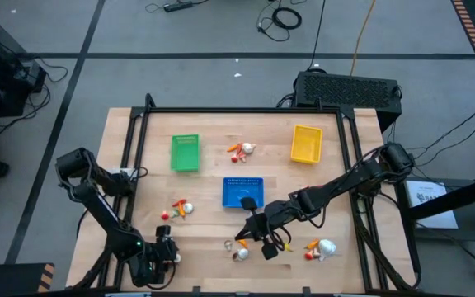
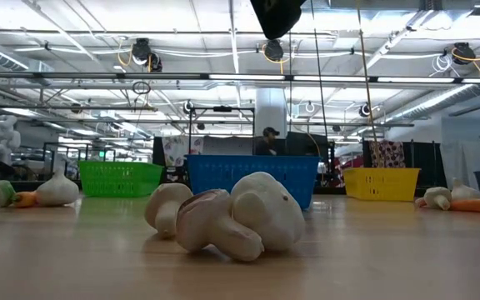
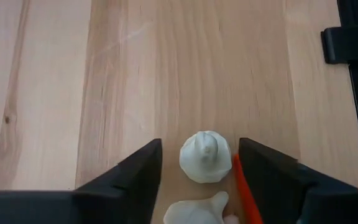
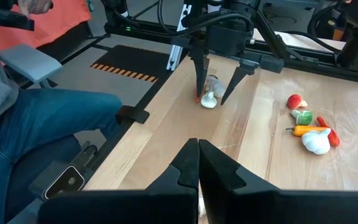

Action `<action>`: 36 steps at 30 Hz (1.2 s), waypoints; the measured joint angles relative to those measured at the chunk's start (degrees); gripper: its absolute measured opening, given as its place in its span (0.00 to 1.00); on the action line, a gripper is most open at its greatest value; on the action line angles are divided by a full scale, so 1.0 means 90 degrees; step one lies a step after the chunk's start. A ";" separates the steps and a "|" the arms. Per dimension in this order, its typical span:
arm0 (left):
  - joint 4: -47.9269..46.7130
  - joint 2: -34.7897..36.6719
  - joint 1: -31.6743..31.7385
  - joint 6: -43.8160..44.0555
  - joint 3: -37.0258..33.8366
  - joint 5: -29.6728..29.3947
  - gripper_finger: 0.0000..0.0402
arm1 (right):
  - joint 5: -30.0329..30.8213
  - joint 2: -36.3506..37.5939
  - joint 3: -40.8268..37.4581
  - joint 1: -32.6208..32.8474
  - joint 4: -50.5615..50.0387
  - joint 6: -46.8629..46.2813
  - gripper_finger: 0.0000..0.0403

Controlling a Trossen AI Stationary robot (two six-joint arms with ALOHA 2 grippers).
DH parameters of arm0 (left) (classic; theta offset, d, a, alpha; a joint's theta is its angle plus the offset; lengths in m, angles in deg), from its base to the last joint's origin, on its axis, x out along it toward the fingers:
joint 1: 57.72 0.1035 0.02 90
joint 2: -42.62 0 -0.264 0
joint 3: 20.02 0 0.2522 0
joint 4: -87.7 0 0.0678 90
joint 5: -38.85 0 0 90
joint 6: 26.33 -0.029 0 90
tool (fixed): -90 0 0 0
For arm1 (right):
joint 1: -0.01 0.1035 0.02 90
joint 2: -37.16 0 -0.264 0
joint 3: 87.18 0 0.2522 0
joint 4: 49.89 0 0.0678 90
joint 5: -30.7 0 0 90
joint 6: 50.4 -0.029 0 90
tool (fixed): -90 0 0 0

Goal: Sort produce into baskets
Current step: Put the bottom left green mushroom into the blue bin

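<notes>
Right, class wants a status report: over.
Left pincer open, straddling white garlic bulb. Right pincer shut, empty. Red chili pepper crowds one finger.

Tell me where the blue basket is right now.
In the high view the blue basket sits mid-table, nearer the front edge than the green basket and yellow basket, just behind the right gripper.

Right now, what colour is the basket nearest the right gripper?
Blue, clearest in the high view; right gripper sits just beside it.

Both arms are showing matte black jointed segments, each ending in a tool with two dark angular fingers.
</notes>
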 joint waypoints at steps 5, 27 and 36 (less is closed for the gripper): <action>0.0001 0.0000 0.0005 -0.0046 0.0000 0.0001 0.38 | 0.0000 0.0000 0.0000 0.0000 0.0000 0.0087 0.00; -0.0048 0.1145 0.1501 -0.2313 0.0202 0.0043 0.06 | -0.0012 -0.0002 -0.0002 -0.0242 -0.0303 0.0473 0.00; -0.0478 0.2258 0.3024 -0.4016 0.0206 -0.0032 0.06 | -0.0032 0.0005 -0.0002 -0.0538 -0.1266 0.0404 0.00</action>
